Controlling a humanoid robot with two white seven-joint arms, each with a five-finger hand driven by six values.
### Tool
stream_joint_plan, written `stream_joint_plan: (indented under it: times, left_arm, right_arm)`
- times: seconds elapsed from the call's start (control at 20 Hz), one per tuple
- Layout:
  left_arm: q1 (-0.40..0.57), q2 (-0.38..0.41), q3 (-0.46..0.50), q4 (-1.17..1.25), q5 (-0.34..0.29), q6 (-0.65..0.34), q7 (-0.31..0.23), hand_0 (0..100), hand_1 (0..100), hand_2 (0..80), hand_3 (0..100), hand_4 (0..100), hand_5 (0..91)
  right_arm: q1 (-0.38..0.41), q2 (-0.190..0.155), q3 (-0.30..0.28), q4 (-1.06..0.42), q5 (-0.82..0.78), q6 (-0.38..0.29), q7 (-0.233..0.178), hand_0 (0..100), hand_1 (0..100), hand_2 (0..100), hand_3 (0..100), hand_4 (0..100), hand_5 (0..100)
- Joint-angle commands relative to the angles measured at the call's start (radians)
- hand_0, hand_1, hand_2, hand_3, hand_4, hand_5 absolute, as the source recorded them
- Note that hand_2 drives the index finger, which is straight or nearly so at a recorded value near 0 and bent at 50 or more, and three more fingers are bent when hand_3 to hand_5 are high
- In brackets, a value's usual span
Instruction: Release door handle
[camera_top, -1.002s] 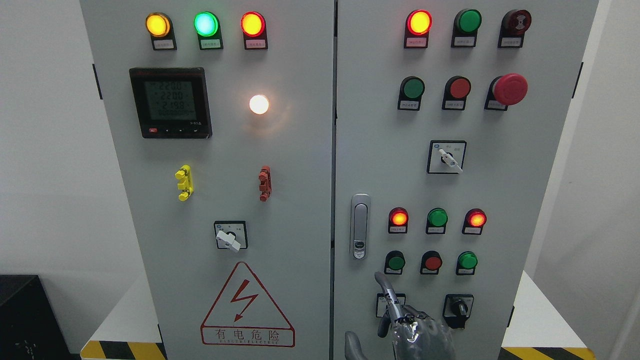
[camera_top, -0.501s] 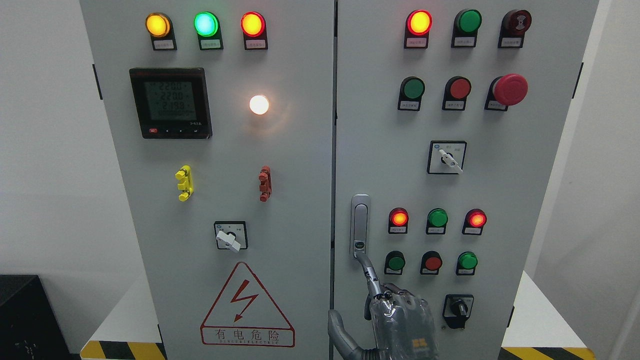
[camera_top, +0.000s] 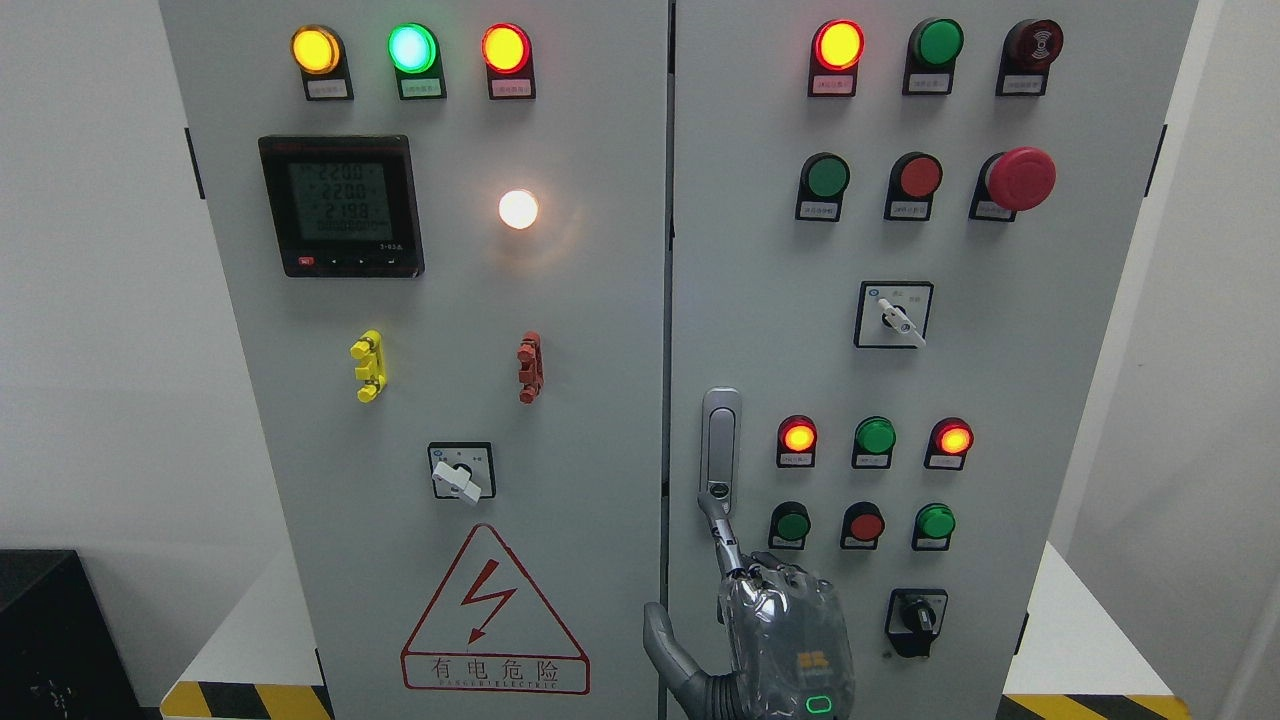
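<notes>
The silver door handle (camera_top: 720, 440) stands upright in its recess on the left edge of the grey cabinet's right door (camera_top: 1000, 380). My right hand (camera_top: 700, 568) rises from the bottom edge just right of the middle, with its back towards me. Its index finger (camera_top: 722, 535) is stretched up and its tip touches the round lock button (camera_top: 717, 490) at the handle's lower end. The thumb (camera_top: 662, 640) sticks out to the left over the door seam, and the other fingers are curled in. The hand grasps nothing. No left arm shows.
Lit and unlit push buttons (camera_top: 875, 437) and a black rotary switch (camera_top: 915, 620) lie just right of the hand. A red mushroom stop button (camera_top: 1020, 178) sits higher up. The left door (camera_top: 600, 400) carries a meter (camera_top: 342, 205), lamps and a warning triangle (camera_top: 492, 610).
My right hand has moved left from below the lower buttons. Its index fingertip has come from under the handle onto the handle's lower end.
</notes>
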Motion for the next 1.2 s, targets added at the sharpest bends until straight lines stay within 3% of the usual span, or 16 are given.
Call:
stream_joint_plan:
  times: [0.0,1.15]
  left_arm:
    - [0.0,0.0,0.0,0.0,0.0,0.001,0.0,0,0,4.4,10,0,0.0]
    - [0.0,0.0,0.0,0.0,0.0,0.001,0.0,0,0,4.3,10,0,0.0]
  right_arm:
    - [-0.019,0.001,0.008,0.047,0.006,0.01,0.0,36,26,0,84,80,78]
    - [-0.035,0.001,-0.048,0.059,0.006,0.018,0.004,35,27,0,84,79,77]
